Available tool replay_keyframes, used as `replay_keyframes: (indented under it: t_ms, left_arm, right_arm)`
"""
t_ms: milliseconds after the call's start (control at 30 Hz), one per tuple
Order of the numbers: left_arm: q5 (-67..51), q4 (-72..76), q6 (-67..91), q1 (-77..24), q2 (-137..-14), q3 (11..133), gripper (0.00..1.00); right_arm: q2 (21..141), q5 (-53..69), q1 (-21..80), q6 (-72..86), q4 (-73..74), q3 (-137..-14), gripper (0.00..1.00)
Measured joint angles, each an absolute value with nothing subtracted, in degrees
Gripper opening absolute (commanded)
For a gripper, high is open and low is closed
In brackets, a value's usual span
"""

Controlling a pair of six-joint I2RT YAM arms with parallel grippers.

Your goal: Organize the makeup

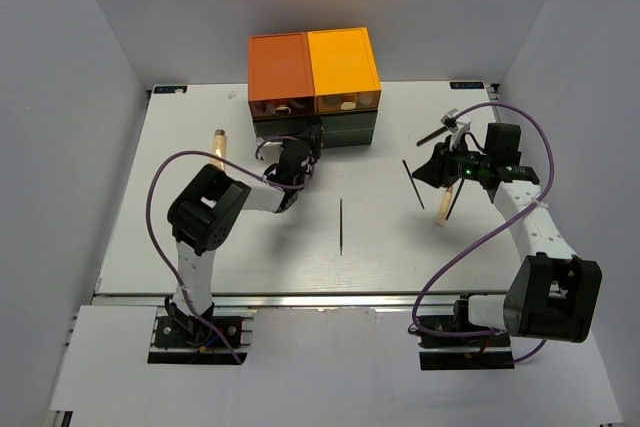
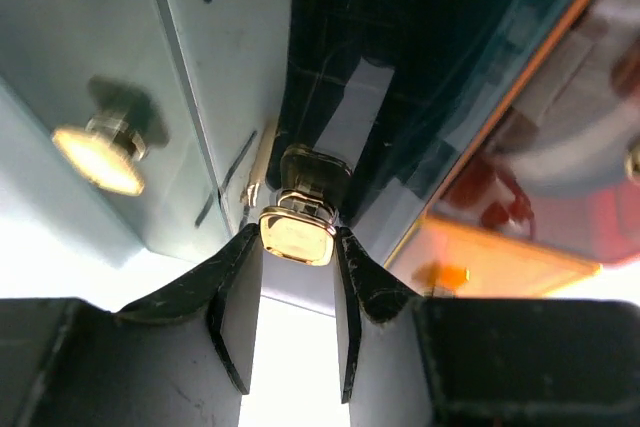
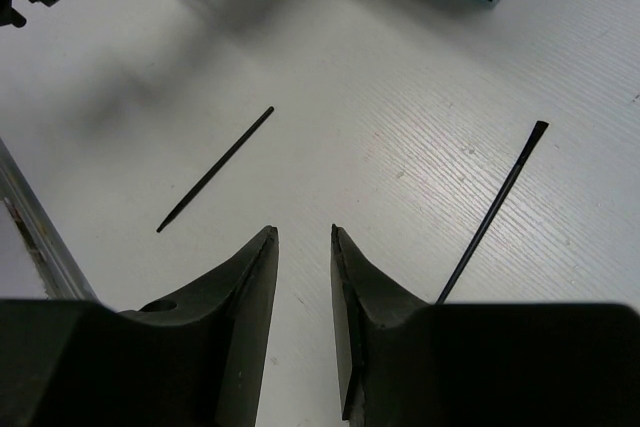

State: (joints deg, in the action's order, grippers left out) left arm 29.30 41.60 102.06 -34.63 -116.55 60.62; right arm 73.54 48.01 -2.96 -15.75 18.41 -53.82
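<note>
Left tool (image 2: 297, 242): in the left wrist view its two fingers are clamped on the sides of a square gold knob (image 2: 298, 231) on a dark drawer front.
Same tool from above: the top view shows only the left tool (image 1: 303, 152) up against the lower front of the drawer box (image 1: 312, 67). The knob is hidden there.
Right tool (image 3: 303, 235): a narrow gap between the fingers with nothing in it, over bare tabletop (image 3: 420, 127).
Only in the left wrist view: a second, round gold knob (image 2: 100, 152) to the left, and blurred reddish shapes behind a clear front on the right.
Only in the right wrist view: close looks at two thin black sticks, one ahead to the left (image 3: 215, 169) and one to the right (image 3: 495, 212). Both lie flat, the right one partly hidden by the right finger.
Only in the top view: the full layout, with the right tool (image 1: 432, 172) well apart from the box.
Beige tubes, counted: two, one on the left of the tabletop (image 1: 218, 140) and one just beside the right tool (image 1: 440, 209).
Thin black sticks, counted from above: one at centre (image 1: 341, 225) and three around the right tool (image 1: 412, 184).
Drawer box, counted: one, orange on top and dark below.
</note>
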Motion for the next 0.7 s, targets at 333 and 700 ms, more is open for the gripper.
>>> replay_keyframes:
  t_ms: [333, 700]
  left_arm:
    - [29.39, 46.35, 103.70, -39.42, -108.38, 47.07, 0.32]
    - [29.43, 42.83, 106.17, -41.76, -101.49, 39.09, 0.98]
  right_arm:
    - [73.54, 48.16, -2.96, -15.73, 18.39, -53.82, 0.34]
    - [73.54, 42.72, -2.42, -13.04, 17.67, -53.76, 0.40]
